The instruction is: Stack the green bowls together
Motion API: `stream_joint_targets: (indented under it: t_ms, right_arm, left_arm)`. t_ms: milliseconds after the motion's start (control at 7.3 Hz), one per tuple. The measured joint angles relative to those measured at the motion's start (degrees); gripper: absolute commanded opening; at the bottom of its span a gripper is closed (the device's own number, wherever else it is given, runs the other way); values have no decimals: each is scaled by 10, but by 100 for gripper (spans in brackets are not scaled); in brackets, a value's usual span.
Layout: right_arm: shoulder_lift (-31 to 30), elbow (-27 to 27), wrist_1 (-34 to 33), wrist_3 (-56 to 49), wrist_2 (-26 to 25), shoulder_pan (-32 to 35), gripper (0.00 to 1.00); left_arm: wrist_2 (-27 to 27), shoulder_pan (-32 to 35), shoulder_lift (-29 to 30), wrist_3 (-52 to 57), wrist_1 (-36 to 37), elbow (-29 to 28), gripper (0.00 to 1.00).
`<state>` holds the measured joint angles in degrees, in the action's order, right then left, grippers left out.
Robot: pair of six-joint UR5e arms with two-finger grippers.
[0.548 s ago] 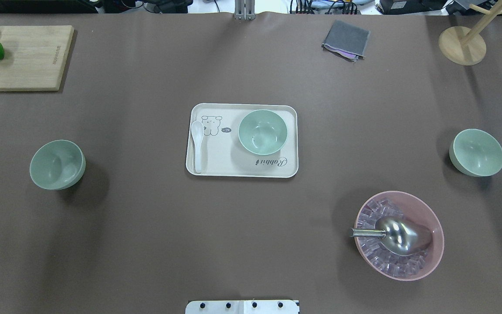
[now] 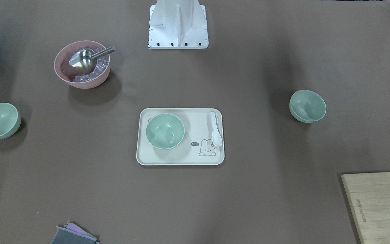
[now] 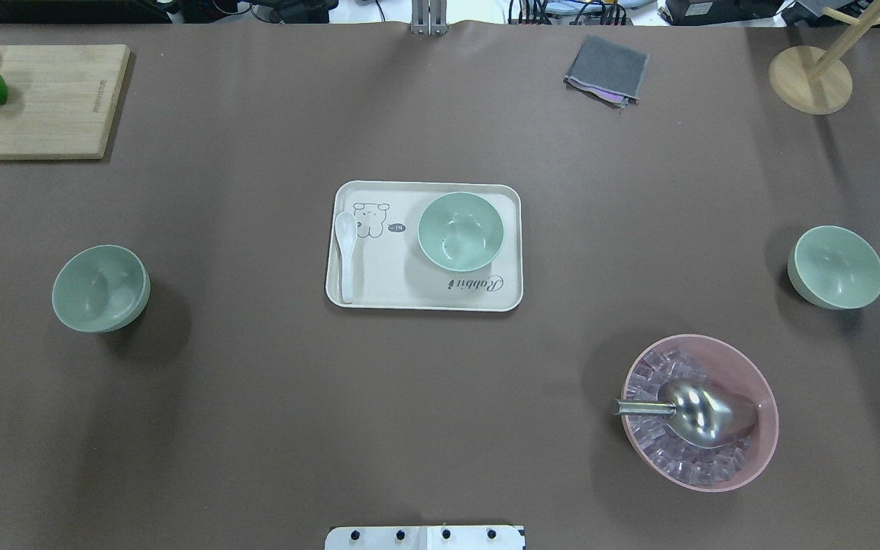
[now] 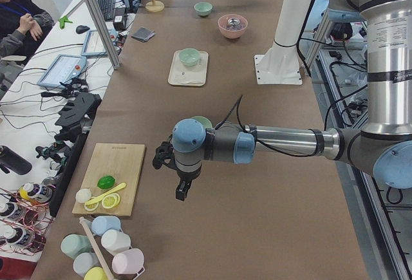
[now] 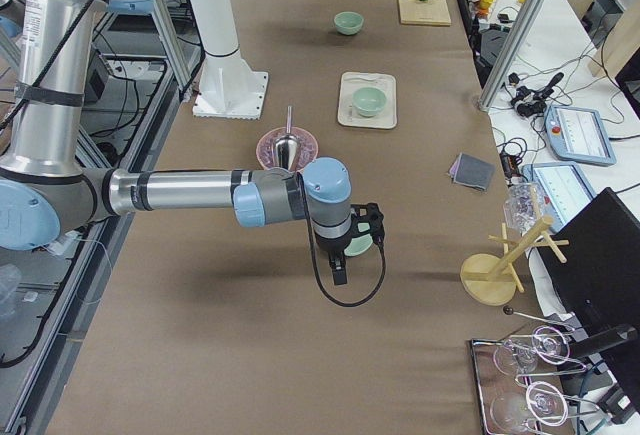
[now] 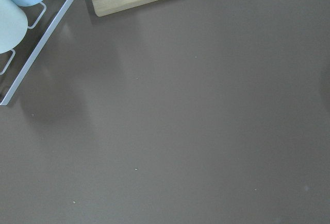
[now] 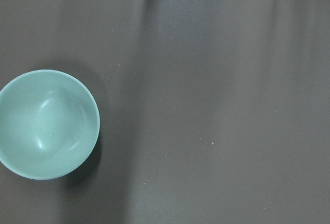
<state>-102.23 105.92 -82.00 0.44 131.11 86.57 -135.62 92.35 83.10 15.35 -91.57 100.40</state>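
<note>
Three pale green bowls stand apart on the brown table. One green bowl [image 3: 101, 288] is at the left, one [image 3: 461, 231] stands on the cream tray [image 3: 425, 294], and one [image 3: 836, 267] is at the right. My left gripper [image 4: 182, 193] shows only in the exterior left view, hanging above the table near the left bowl [image 4: 201, 121]. My right gripper [image 5: 339, 275] shows only in the exterior right view, above the right bowl [image 5: 358, 245]. That bowl lies at the left of the right wrist view [image 7: 47, 123]. I cannot tell whether either gripper is open or shut.
A pink bowl [image 3: 700, 412] with ice cubes and a metal scoop stands front right. A white spoon [image 3: 346, 252] lies on the tray. A cutting board [image 3: 43, 99] with fruit is back left, a grey cloth [image 3: 606, 70] and wooden stand [image 3: 810, 80] back right.
</note>
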Motion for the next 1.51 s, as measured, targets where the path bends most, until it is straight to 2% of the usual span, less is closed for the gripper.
stream_joint_targets:
  t_ms: [411, 959, 1507]
  right_arm:
    - [8, 2, 0, 1, 0, 0, 100]
    - [53, 6, 0, 4, 2, 0, 100]
    - [45, 0, 5, 10, -6, 0, 100]
  left_arm:
    - [3, -1, 6, -3, -30, -9, 99]
    - [0, -2, 22, -15, -35, -20, 99]
    - [-1, -2, 26, -32, -62, -31, 99]
